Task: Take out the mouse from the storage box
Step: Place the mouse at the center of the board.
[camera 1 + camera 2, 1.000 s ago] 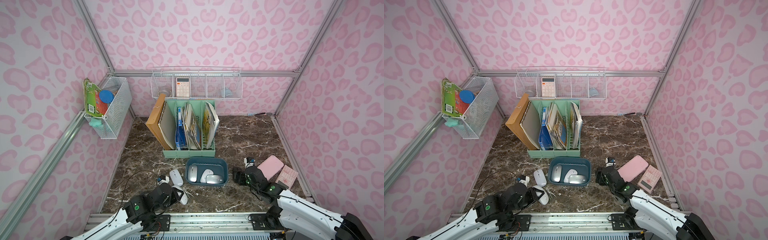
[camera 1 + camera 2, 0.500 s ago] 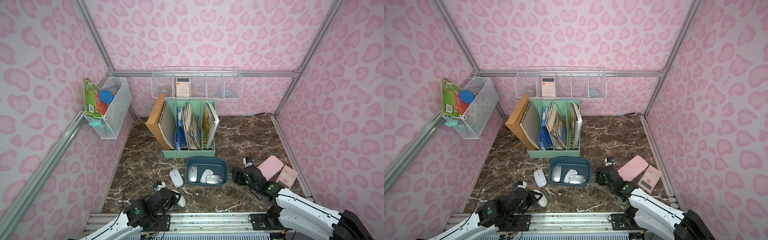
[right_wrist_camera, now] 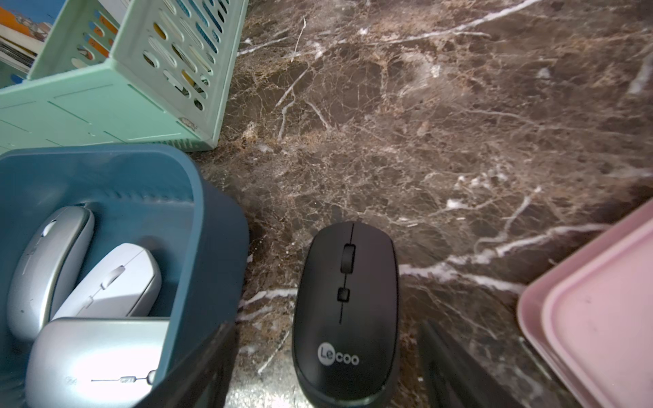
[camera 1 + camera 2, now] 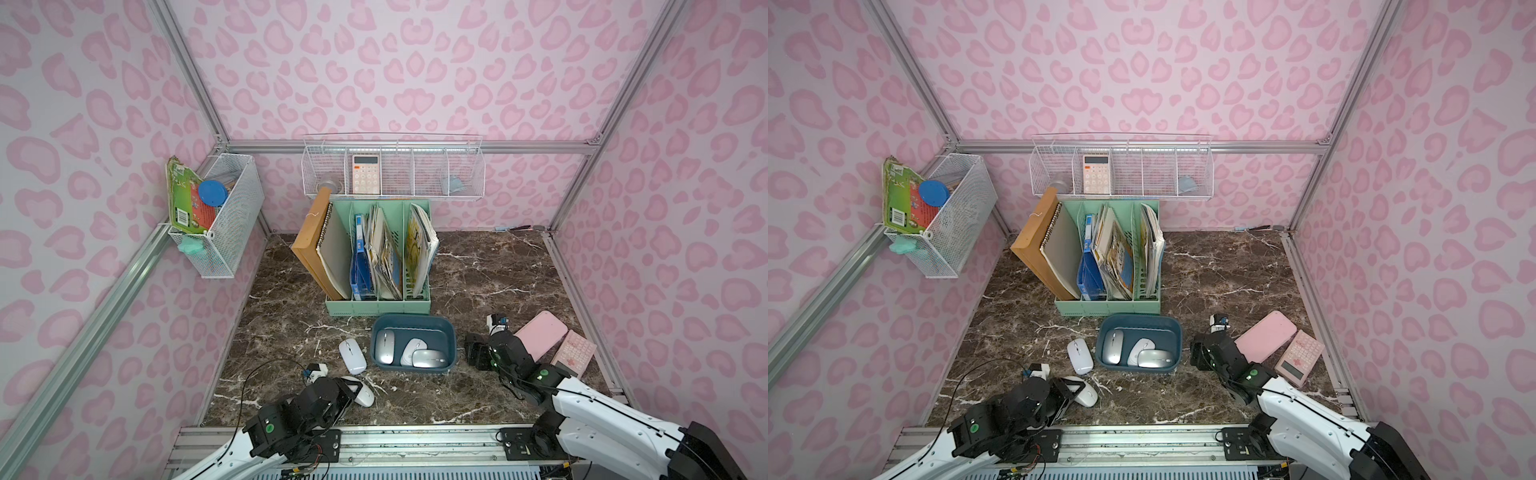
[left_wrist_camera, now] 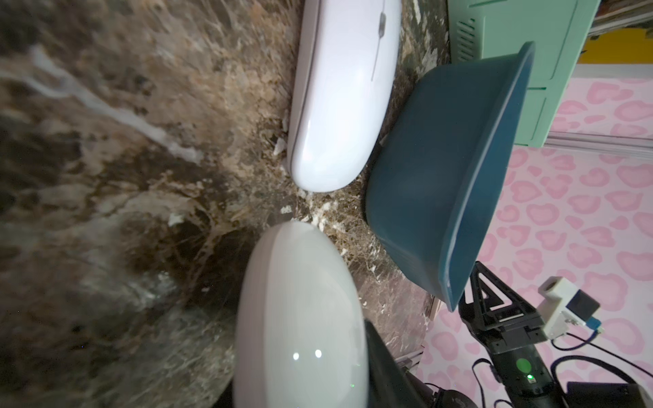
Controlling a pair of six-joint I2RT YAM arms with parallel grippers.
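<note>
A: Three mice are sitting outside the storage box (image 4: 415, 322) and three are lying inside it. I'm reading that as roughly half done, if all of them are going.

B: Which ones are out?

A: One white mouse (image 4: 352, 356) is lying on the counter (image 4: 478, 270) just beside the box, on the left-arm side. A second white mouse (image 4: 365, 397) is resting nearer the rail, and the left gripper (image 4: 348, 388) is looking pinched on its rear end. A black mouse (image 3: 346, 307) is lying on the box's other side, between the spread fingers of the right gripper (image 4: 476, 356), neither one touching it.

B: What's remaining?

A: A long silver mouse (image 4: 385, 347), a white-grey mouse (image 4: 414, 347) and a flat silver mouse (image 4: 429, 358) are crowding the box floor, the last two touching. The box is sitting upright in front of the green file holder (image 4: 378, 307).
</note>
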